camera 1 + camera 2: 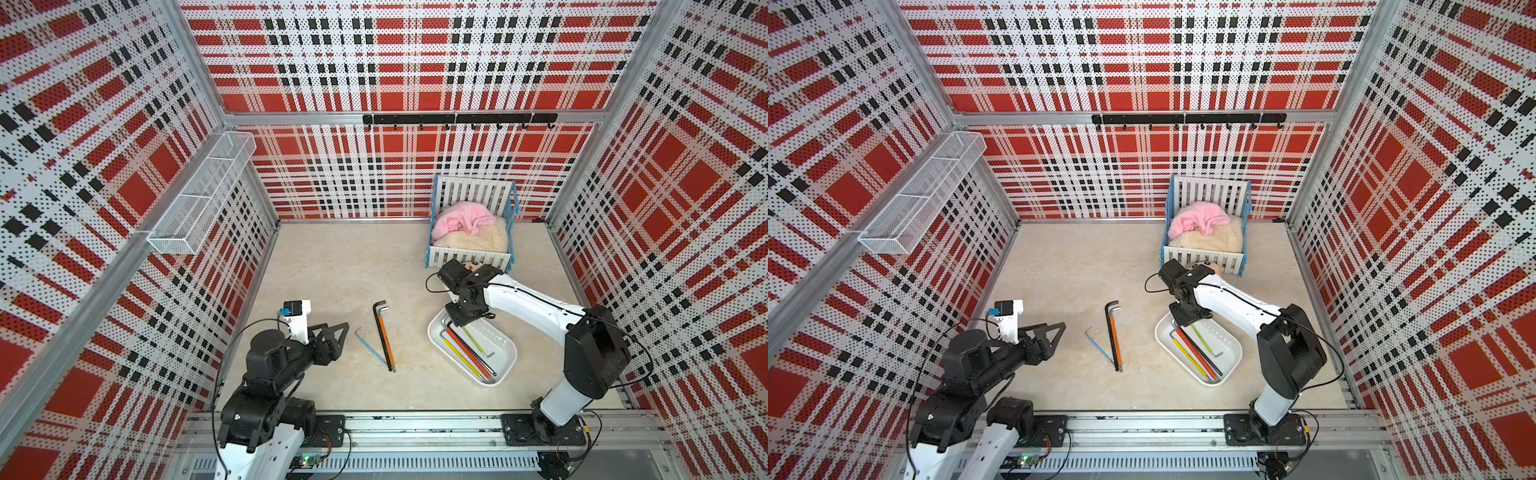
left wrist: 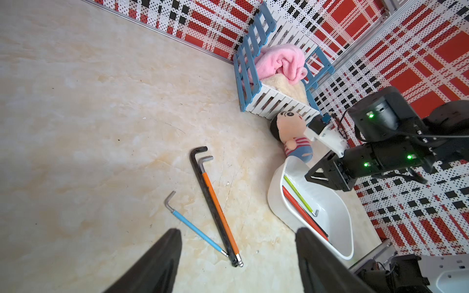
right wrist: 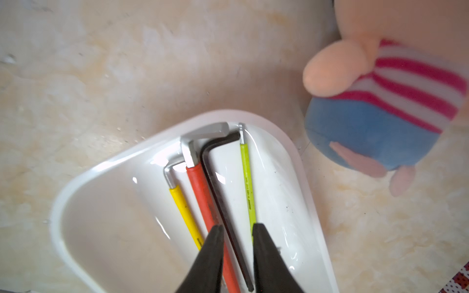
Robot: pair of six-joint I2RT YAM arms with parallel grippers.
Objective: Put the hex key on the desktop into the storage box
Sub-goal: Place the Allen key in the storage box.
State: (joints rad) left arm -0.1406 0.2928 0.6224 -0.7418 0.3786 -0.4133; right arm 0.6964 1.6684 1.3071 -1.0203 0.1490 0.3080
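Note:
Three hex keys lie on the beige desktop (image 1: pixel 324 266): a long black one (image 1: pixel 382 332), an orange-sleeved one (image 2: pixel 218 203) touching it, and a thin blue one (image 1: pixel 371 347) beside them. My left gripper (image 2: pixel 238 230) stands open just left of them, with nothing between its fingers. The white storage box (image 1: pixel 509 361) sits to the right and holds yellow (image 3: pixel 182 205), red (image 3: pixel 203 192), black (image 3: pixel 218 182) and green (image 3: pixel 247 177) hex keys. My right gripper (image 3: pixel 237 228) hangs over the box's far end, jaws slightly apart. The black key lies loose in the tray below the gap.
A white-slatted toy crib (image 1: pixel 469 253) with a pink blanket stands at the back right. A small plush doll (image 2: pixel 291 134) lies between it and the box. A wire-mesh basket (image 1: pixel 199 195) hangs on the left wall, a black hook rail (image 1: pixel 457 119) on the back wall.

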